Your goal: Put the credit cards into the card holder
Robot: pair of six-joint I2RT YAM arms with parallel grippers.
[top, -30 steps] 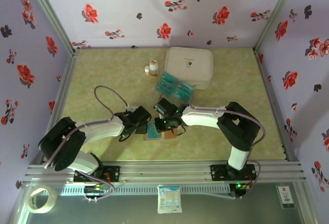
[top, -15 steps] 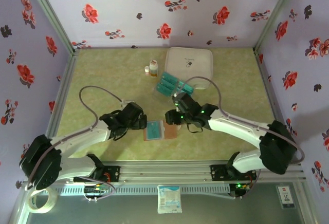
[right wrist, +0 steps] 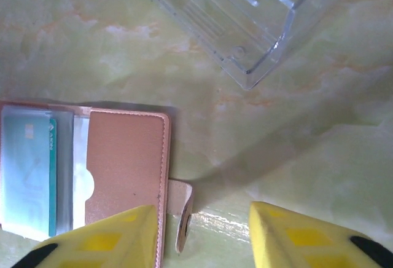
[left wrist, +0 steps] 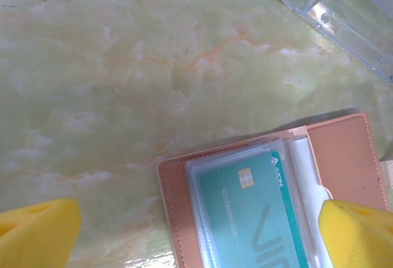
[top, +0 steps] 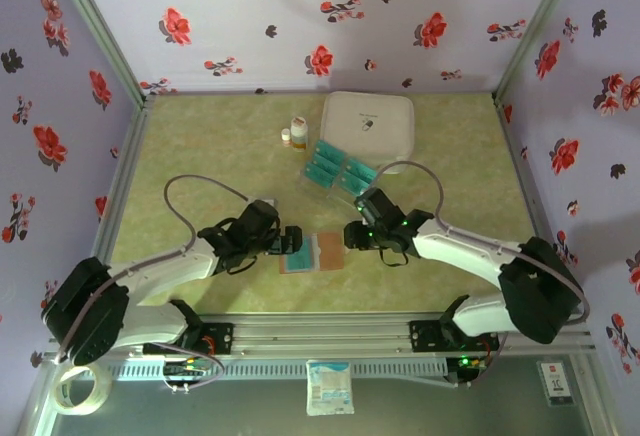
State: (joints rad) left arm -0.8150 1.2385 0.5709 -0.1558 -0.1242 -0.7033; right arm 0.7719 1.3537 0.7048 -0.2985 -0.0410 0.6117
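Top external view: the card holder [top: 322, 253] lies open on the table [top: 200, 156] between my two claws. My left claw [top: 291, 239] is at its left edge and my right claw [top: 352, 235] is just off its right edge. The spare credit cards [top: 338, 169] sit in the clear tray [top: 306, 179] farther back, near the white zipped case [top: 368, 126].

Left wrist view: my left claw is spread wide and holds nothing. Below it, the seated card [left wrist: 245, 219], teal with a chip, lies in the holder's clear sleeve, tucked in almost fully.

Right wrist view: my right claw is partly open and empty, hanging over the holder's strap tab [right wrist: 182, 209] beside the brown flap. A corner of the tray is up ahead.

I judge one card is stowed and the fetch of another is due. My right claw should swing back to the tray, open over one card's edges and pinch it. My left should press the holder down so it cannot slide.
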